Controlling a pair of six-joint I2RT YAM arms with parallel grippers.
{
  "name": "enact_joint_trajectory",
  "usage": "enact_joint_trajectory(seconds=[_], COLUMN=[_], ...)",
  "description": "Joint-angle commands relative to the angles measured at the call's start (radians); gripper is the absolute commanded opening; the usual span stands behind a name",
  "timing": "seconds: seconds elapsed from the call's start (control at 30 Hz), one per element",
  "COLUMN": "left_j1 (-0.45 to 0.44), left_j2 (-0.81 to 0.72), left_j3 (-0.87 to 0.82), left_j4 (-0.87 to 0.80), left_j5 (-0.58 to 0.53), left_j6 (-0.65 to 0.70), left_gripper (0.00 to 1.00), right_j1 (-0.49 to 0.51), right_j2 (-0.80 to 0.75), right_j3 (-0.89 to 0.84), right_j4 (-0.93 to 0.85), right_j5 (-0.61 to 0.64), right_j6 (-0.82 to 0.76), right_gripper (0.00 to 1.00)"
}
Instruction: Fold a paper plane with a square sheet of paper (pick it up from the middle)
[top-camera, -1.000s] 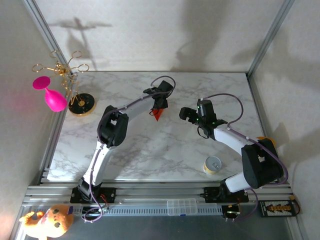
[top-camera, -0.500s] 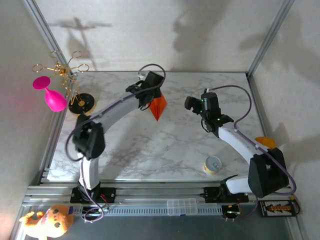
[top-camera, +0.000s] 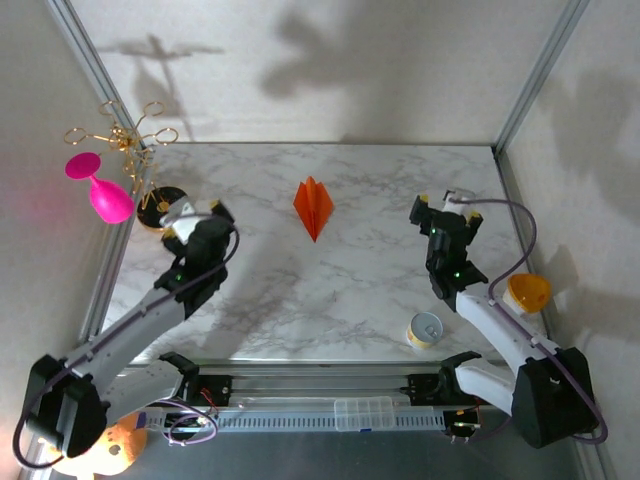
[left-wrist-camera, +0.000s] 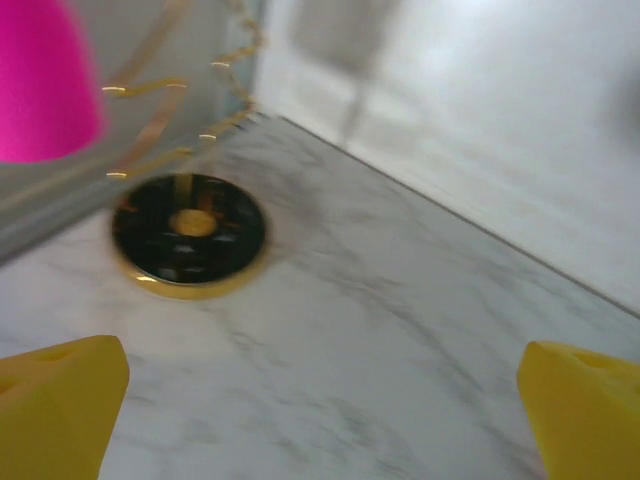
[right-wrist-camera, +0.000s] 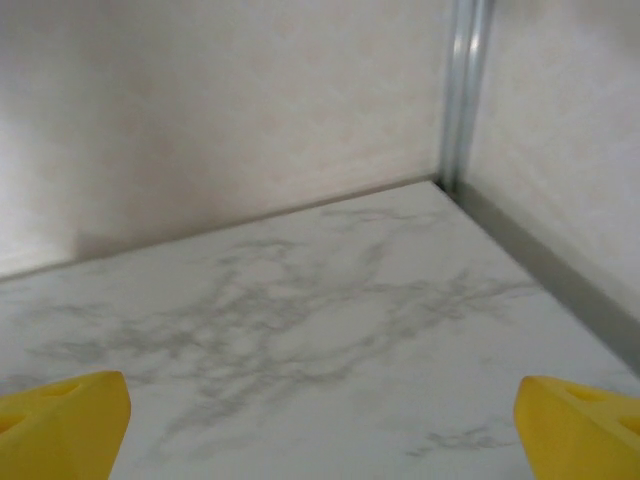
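The paper plane, a narrow bright orange dart with a centre crease, lies flat on the marble table, tip toward the near edge, with nothing touching it. The square sheet of paper is not in view as a flat sheet. My left gripper is open, far to the plane's left beside the gold stand. In the left wrist view its yellow fingertips stand wide apart over bare marble. My right gripper is open to the plane's right. The right wrist view has its fingertips wide apart, nothing between them.
A black-and-gold stand with a pink goblet is at the far left; its base lies just ahead of the left gripper. A yellow can stands near the front right, and an orange-yellow cup sits at the right edge.
The left gripper opened and let go of the plane, which now lies on the table. The left arm drew back to the left and the right arm pulled away to the right.
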Motion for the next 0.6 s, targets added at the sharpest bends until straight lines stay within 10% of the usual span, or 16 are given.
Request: enact_joint_trajectory(seconds=[0.0,0.27,0.57], left_j1=[0.052,0.175,0.309], left_j2=[-0.113,-0.116,0.029], left_j3=[-0.167,-0.432,-0.53], left_j4=[0.234,0.565,0.935], left_j5=[-0.1,-0.084,0.306], left_j6=[0.081,0.183,0.33], left_gripper=[0.99,1.0,1.0], right_j1=[-0.042,-0.148,-0.237], right_j2=[-0.006,0.087,0.273], right_j3=[-0.089,-0.28,-0.363], right_j4=[0.16,0.485,0.802], right_j5=[0.072,-0.122,-0.289], right_j6=[-0.118,-0.16,-0.177], right_gripper=[0.99,0.99,0.99])
